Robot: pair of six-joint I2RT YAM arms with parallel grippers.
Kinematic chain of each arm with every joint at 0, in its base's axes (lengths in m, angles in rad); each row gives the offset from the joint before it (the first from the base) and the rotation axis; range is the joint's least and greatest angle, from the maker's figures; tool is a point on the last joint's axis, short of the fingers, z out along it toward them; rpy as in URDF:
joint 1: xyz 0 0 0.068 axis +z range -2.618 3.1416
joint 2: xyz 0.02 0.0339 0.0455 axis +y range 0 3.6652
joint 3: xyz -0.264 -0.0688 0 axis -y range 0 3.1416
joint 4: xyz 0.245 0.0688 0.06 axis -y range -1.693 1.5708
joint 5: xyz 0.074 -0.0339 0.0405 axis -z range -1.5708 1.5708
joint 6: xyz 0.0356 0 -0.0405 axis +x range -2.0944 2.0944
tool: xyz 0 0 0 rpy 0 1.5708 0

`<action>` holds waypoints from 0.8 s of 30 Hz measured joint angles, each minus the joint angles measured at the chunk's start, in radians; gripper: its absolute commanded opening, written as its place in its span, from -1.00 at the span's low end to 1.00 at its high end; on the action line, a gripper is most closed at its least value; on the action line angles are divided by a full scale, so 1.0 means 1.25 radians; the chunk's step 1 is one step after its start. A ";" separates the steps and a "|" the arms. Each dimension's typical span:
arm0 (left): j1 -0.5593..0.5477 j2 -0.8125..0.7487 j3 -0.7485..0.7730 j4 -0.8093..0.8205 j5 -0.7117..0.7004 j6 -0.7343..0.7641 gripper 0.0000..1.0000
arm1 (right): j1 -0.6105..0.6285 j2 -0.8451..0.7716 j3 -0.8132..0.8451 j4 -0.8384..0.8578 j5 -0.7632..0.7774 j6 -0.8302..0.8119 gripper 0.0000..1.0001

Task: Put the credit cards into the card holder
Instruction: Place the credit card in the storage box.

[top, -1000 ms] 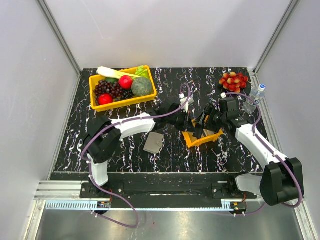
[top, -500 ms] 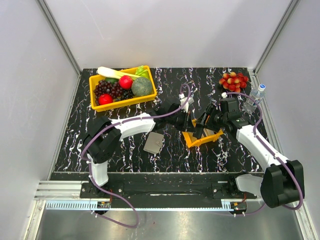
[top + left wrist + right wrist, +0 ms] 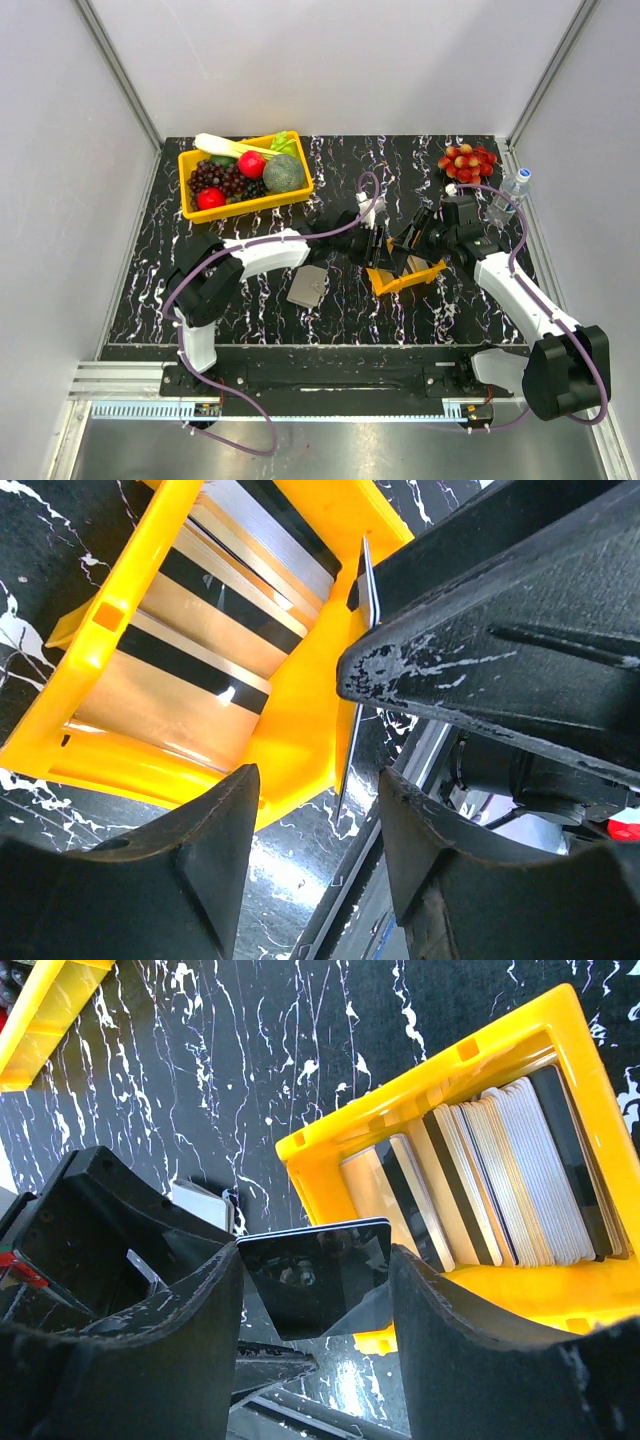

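The right gripper point(image 3: 314, 1260) pinches a dark glossy credit card point(image 3: 318, 1290) by its edges; the left gripper point(image 3: 318, 780) stands spread astride it. Just beside sits an orange plastic tray point(image 3: 420, 1080) of cards point(image 3: 520, 1170), the taupe-grey folding card holder point(image 3: 307, 286) lying left of it.

The card holder point(image 3: 308, 287) is laid on the table point(image 3: 330, 160) left of the small tray point(image 3: 405, 283), in which the credit cards point(image 3: 500, 1180) are stood on edge. Just beside the tray one card point(image 3: 320, 1285) is held in the right gripper point(image 3: 315, 1260). A fruit bin point(image 3: 247, 205) is set back left, grapes point(image 3: 466, 162) and a bottle point(image 3: 508, 193) back right.
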 measured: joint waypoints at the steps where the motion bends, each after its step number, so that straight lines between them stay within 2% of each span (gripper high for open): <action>1: 0.000 0.000 -0.005 0.005 0.003 -0.001 0.06 | 0.000 0.000 -0.001 0.000 0.000 0.000 0.16; 5: 0.000 0.000 -0.018 0.045 0.029 -0.013 0.03 | 0.000 0.000 -0.009 0.008 -0.002 0.001 0.17; 10: 0.000 0.000 -0.031 0.109 0.070 -0.036 0.25 | 0.000 0.000 -0.017 0.020 -0.004 0.004 0.18; 13: 0.000 0.000 -0.036 0.143 0.092 -0.054 0.24 | 0.000 0.000 -0.017 0.023 -0.005 0.006 0.18; 15: 0.003 0.001 -0.038 0.163 0.108 -0.065 0.06 | 0.000 0.000 -0.017 0.027 -0.006 0.007 0.18; 18: 0.007 0.001 -0.050 0.194 0.123 -0.079 -0.32 | 0.000 -0.002 -0.017 0.030 -0.014 0.010 0.18; 23: 0.019 0.002 -0.063 0.209 0.132 -0.095 -0.68 | 0.000 -0.012 -0.017 0.035 -0.023 0.012 0.18; 24: 0.020 0.002 -0.063 0.209 0.132 -0.097 -0.82 | 0.000 -0.015 -0.017 0.037 -0.024 0.013 0.18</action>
